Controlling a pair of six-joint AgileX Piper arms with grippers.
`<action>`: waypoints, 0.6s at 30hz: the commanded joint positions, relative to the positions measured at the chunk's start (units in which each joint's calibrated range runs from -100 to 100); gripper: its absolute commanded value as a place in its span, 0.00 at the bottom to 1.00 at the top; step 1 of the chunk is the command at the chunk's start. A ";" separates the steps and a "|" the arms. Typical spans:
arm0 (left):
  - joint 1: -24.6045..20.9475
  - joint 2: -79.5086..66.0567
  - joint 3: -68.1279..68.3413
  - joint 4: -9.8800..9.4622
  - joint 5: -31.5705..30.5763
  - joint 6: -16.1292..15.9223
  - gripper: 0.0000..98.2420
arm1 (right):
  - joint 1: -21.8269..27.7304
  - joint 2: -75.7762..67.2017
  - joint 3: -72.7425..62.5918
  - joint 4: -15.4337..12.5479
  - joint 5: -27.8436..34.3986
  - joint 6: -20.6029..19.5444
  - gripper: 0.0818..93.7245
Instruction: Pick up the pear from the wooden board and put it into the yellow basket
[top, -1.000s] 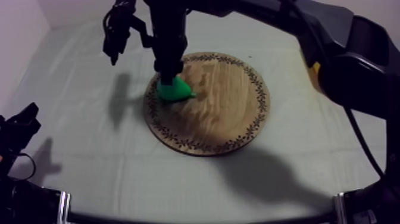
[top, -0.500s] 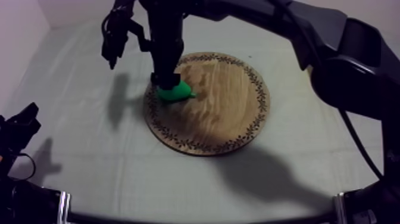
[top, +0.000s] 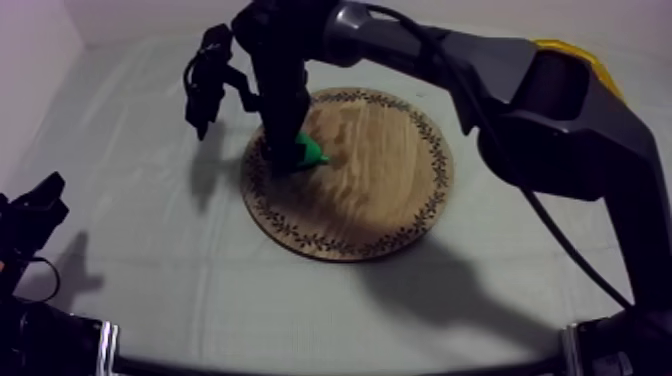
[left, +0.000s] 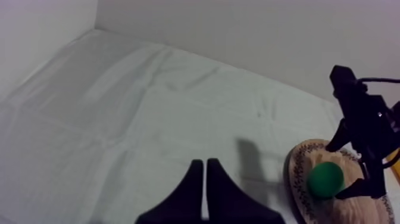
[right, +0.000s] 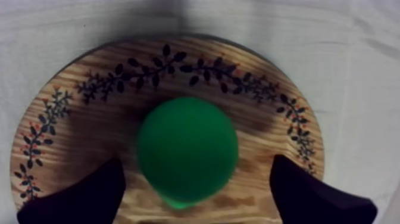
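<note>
The green pear (top: 310, 151) lies on the left part of the round wooden board (top: 370, 190). My right gripper (top: 285, 160) reaches down onto it from the upper right and hides most of it. In the right wrist view my right gripper (right: 196, 162) is open; its fingers (right: 89, 196) stand wide on either side of the pear (right: 187, 149) without touching it, over the board (right: 77, 119). My left gripper (top: 35, 215) rests low at the left edge. Its fingers (left: 204, 173) lie together as a narrow wedge, shut on nothing. From there the pear (left: 325, 180) shows beside the other gripper (left: 360, 149).
A strip of the yellow basket (top: 572, 48) shows behind my right arm (top: 520, 100) at the far right. The arm spans the back right of the table. The grey-white cloth (top: 150, 270) lies bare to the left and in front of the board.
My right gripper has come down lower round the pear and now covers more of it. The right arm has swung lower across the view. The left arm has not moved.
</note>
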 joint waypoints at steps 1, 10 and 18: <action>0.01 0.00 0.00 -0.02 -0.01 -0.01 0.00 | 0.06 0.99 -0.56 0.18 0.00 0.02 0.89; 0.01 0.00 0.00 -0.02 -0.01 -0.01 0.00 | 0.33 4.34 -2.58 0.21 -0.34 0.25 0.80; 0.01 0.00 0.00 -0.02 -0.01 -0.01 0.00 | 0.49 4.29 -3.78 -1.47 -0.42 1.05 0.49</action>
